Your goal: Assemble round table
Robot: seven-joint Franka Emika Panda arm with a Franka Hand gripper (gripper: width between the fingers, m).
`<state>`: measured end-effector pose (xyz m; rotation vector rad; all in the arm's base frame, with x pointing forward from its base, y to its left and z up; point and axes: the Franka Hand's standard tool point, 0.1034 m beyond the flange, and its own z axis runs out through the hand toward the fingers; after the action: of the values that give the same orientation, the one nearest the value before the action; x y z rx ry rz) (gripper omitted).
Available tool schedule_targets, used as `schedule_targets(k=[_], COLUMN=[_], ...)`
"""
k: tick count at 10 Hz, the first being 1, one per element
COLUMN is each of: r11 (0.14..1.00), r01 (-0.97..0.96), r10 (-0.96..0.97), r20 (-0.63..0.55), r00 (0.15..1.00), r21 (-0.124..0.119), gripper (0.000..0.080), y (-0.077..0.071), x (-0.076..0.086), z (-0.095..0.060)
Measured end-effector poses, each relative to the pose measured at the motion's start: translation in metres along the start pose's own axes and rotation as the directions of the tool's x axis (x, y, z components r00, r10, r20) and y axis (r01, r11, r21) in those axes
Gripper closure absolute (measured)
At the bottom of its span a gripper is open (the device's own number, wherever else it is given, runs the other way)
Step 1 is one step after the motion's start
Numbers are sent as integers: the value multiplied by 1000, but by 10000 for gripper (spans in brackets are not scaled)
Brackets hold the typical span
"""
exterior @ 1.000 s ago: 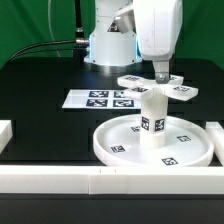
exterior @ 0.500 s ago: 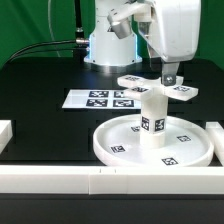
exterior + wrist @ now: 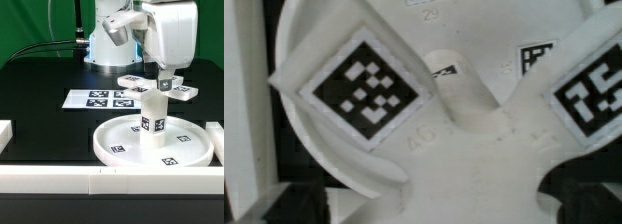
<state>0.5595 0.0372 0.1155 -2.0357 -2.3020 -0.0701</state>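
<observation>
The short thick cylinder leg point(image 3: 151, 118) is standing upright at the centre of the large rimmed round disc point(image 3: 152, 144), which is lying on the black table point(image 3: 45, 80) with the marker board point(image 3: 100, 99) at its 10 o'clock. The small cross-shaped piece point(image 3: 158, 87) is sitting on top of the leg point(image 3: 464, 150), and the tool point(image 3: 164, 82) is reaching down onto it; its fingers are spread apart, not pinching the piece. A white border rail point(image 3: 60, 178) is lying along the disc's 6 o'clock side.
</observation>
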Motion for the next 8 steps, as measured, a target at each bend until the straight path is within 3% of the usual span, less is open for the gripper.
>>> schedule_targets(k=[8], r11=[1000], r01=[-13], r10=[13], r20=[-5], r00=[1000], r21=[22], gripper=[151], y=[-5], x=[-1], z=[12])
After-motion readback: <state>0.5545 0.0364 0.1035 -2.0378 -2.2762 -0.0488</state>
